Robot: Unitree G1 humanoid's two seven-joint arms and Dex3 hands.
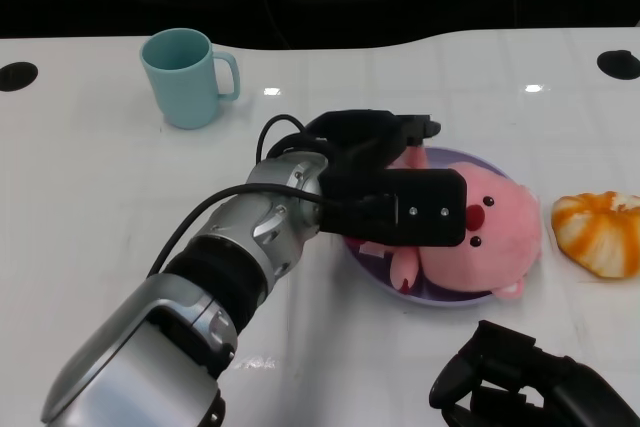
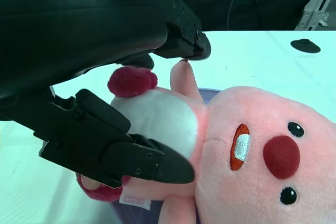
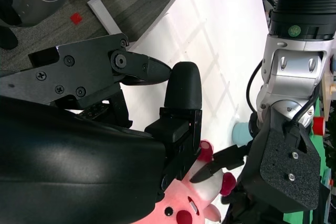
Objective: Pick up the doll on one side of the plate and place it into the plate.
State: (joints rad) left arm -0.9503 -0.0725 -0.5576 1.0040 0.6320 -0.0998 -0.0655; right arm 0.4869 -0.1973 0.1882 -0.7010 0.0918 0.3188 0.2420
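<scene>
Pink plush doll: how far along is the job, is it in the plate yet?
The pink plush doll already lies on the round purple plate, so the move looks done. The left hand is around its body, with fingers on its white belly. Left: withdraw. The right hand holds nothing.

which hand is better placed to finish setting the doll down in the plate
Left. The left hand is open around the pink plush doll, which lies over the round purple plate. The right hand sits low near the table edge, holding nothing.
</scene>
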